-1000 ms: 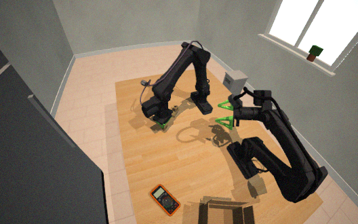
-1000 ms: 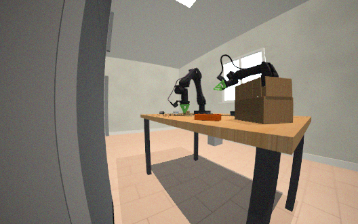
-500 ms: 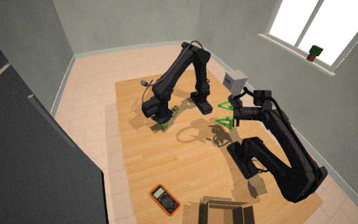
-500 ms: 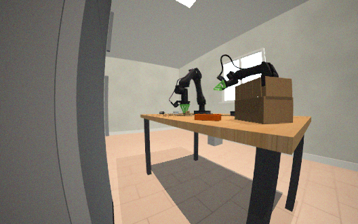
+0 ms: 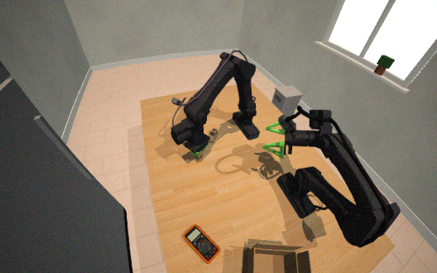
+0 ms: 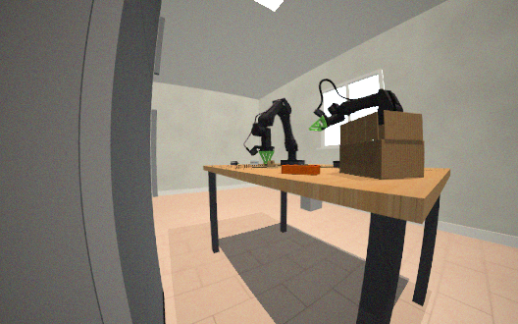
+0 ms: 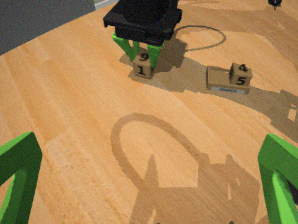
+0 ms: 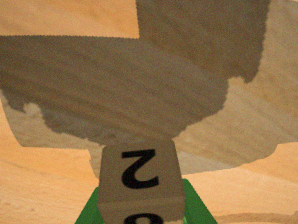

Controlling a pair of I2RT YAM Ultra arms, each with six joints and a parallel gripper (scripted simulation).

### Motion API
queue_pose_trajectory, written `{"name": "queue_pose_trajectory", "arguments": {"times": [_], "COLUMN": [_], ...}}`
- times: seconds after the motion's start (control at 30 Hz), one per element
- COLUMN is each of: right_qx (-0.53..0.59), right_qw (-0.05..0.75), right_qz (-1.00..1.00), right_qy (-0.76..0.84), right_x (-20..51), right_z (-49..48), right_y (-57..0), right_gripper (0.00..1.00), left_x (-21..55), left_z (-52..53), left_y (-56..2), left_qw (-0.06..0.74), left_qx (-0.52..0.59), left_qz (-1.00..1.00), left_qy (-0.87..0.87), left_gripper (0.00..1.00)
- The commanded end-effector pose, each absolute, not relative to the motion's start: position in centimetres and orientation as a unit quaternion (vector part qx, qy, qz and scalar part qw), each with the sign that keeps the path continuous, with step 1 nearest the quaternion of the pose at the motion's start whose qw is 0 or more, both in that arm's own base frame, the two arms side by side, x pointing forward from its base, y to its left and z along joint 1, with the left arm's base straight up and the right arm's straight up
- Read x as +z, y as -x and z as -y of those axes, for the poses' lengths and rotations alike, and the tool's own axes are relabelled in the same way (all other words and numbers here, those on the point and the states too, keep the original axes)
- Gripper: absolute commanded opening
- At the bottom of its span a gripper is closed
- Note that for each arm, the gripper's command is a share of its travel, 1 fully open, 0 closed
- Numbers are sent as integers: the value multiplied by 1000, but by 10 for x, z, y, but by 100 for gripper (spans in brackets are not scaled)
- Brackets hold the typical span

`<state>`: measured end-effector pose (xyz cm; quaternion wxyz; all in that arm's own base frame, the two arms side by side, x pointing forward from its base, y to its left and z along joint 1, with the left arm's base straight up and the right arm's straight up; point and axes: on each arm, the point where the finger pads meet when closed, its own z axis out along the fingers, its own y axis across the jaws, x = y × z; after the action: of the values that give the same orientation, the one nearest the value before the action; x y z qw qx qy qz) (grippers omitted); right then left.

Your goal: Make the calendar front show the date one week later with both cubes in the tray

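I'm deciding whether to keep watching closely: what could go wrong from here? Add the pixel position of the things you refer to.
The right gripper (image 5: 199, 152) (image 6: 267, 162) (image 7: 144, 63) (image 8: 142, 190) is shut on the cube reading 9 and 1 (image 5: 199, 158) (image 7: 142, 72) (image 8: 137, 172), outside the tray (image 7: 228, 90). It could slip or twist when lifted. During placement, it might bump the cube already inside (image 5: 213, 131) (image 7: 240, 78) or settle tilted on the tray's edge.

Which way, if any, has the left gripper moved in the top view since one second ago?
No, no visible shift: the left gripper keeps the same position relative to the orange multimeter there.
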<state>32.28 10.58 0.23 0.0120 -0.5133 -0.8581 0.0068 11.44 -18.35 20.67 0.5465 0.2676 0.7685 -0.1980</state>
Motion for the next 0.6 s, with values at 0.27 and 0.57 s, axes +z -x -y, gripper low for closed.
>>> {"name": "queue_pose_trajectory", "arguments": {"times": [0.27, 0.57], "right_qx": [-6, -6], "right_qw": [-1, -1], "right_qz": [854, 854], "right_qy": [521, 521], "right_x": [4, 0], "right_z": [-105, -105], "right_y": [-328, -325], "right_gripper": [26, 26], "left_x": [215, 215], "left_z": [184, 184], "left_y": [-115, -115], "left_qw": [552, 552], "left_qx": [-201, -201], "left_qz": [-766, -766], "left_qy": [-260, -260], "left_gripper": [100, 100]}}
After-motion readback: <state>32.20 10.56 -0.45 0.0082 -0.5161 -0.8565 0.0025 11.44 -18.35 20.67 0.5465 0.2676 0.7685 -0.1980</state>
